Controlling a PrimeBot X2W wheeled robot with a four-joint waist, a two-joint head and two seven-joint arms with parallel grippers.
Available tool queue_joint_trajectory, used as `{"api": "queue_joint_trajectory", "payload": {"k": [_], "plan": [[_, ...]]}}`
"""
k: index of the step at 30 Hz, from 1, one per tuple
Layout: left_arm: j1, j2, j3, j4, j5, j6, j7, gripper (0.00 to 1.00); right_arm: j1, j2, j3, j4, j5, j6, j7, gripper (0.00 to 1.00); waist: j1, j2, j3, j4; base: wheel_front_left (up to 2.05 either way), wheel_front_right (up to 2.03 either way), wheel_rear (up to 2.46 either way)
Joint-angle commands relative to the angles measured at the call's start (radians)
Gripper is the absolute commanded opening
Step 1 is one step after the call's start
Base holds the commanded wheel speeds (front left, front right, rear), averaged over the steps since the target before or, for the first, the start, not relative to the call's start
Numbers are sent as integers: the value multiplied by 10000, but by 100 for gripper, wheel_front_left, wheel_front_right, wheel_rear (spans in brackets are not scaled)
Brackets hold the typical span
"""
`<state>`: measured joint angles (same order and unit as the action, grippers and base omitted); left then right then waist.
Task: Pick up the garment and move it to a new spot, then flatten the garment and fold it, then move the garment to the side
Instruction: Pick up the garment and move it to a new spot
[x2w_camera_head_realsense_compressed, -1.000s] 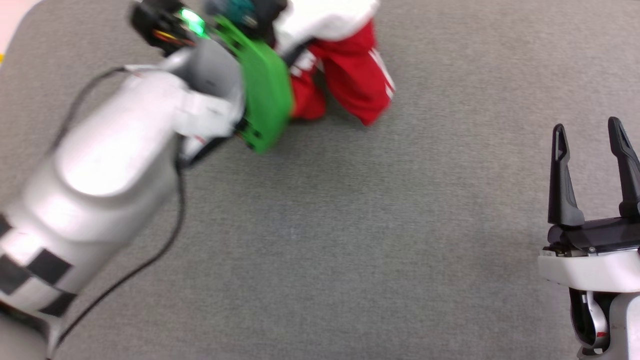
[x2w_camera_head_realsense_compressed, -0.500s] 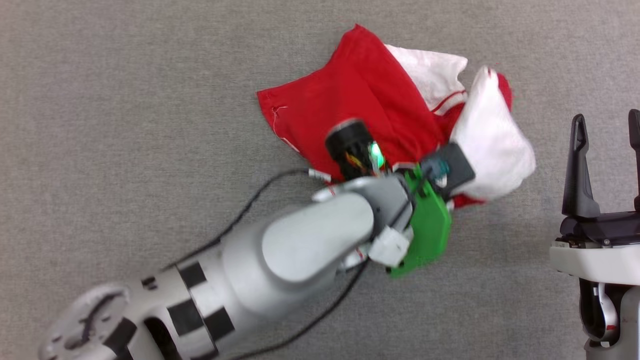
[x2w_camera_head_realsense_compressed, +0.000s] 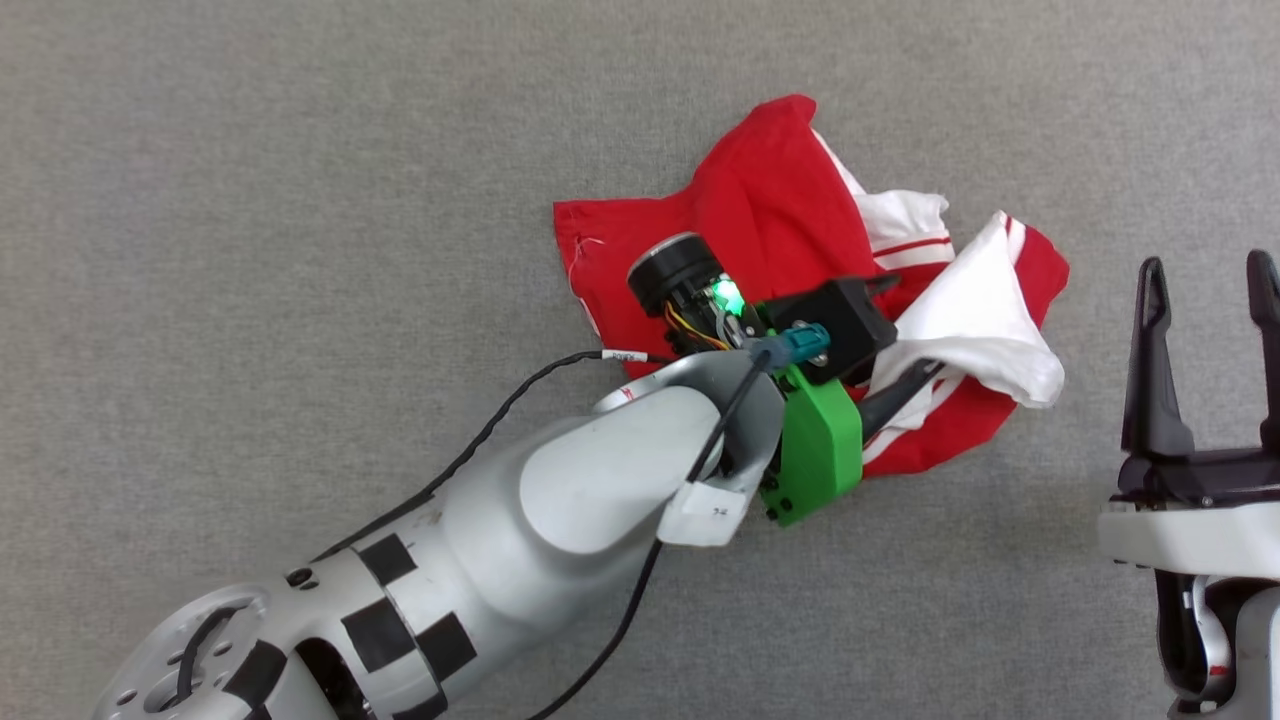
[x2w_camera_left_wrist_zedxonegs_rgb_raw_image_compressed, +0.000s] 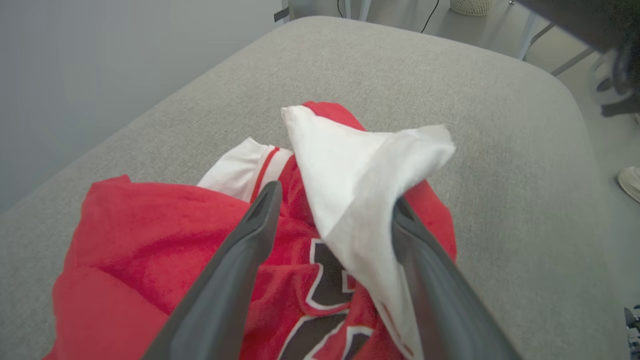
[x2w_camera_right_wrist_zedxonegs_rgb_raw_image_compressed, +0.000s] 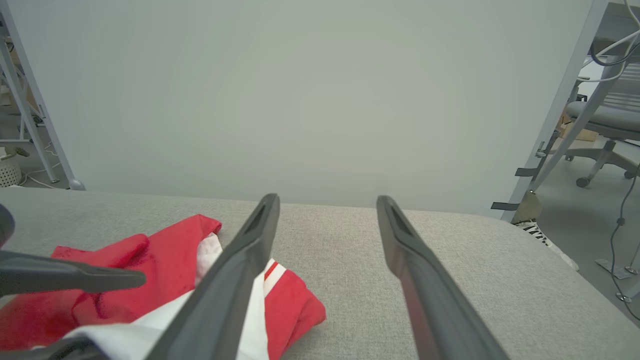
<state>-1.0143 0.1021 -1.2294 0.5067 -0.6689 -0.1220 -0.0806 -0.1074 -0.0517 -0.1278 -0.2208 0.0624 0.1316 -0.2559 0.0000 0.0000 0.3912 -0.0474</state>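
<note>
Your left claw (x2w_camera_left_wrist_zedxonegs_rgb_raw_image_compressed: 335, 197) is spread wide over the crumpled garment (x2w_camera_head_realsense_compressed: 760, 210), gripping nothing, and a white sleeve (x2w_camera_left_wrist_zedxonegs_rgb_raw_image_compressed: 350, 165) drapes across one of its fingers. The garment lies heaped on the grey bench (x2w_camera_head_realsense_compressed: 300, 200). Your right claw (x2w_camera_head_realsense_compressed: 1207, 260) also stands wide, empty, near the heap but apart from it.

Grey padded surface (x2w_camera_head_realsense_compressed: 300, 200) open at left & near side; crumpled garment (x2w_camera_head_realsense_compressed: 760, 220) heaped centre-right, left arm (x2w_camera_head_realsense_compressed: 600, 490) slanting over it; right gripper (x2w_camera_head_realsense_compressed: 1207, 262), fingers apart, near garment w/ bare gap between.
</note>
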Motion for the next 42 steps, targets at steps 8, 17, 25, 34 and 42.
{"api": "queue_joint_trajectory", "payload": {"k": [8, 17, 25, 34, 42], "plan": [[258, 485, 1215, -340, 559, 1784, -1703, 100, 674, 14, -55, 222, 43, -9, -59, 100, 0, 0, -1685, 561, 0, 0, 0], [2231, 1902, 3663, -2111, 1244, 3689, -1807, 100, 1121, 14, -145, 246, -2, -9, -59, 100, 0, 0, -2302, 887, 0, 0, 0], [5220, 2767, 6407, -3440, 2021, 4670, -1810, 100, 1332, 14, -268, 166, -27, -9, -59, 100, 0, 0, -2620, 971, 0, 0, 0], [8093, 2489, 8576, -4099, 2853, 3933, -1810, 100, 1773, 14, -229, 537, 275, -9, -59, 100, 0, 0, -3003, 928, 0, 0, 0], [9437, 1703, 9585, -4239, 3754, 3107, -1811, 100, 2299, 14, -200, 995, 351, -9, -59, 100, 0, 0, -3303, 937, 0, 0, 0]]}}
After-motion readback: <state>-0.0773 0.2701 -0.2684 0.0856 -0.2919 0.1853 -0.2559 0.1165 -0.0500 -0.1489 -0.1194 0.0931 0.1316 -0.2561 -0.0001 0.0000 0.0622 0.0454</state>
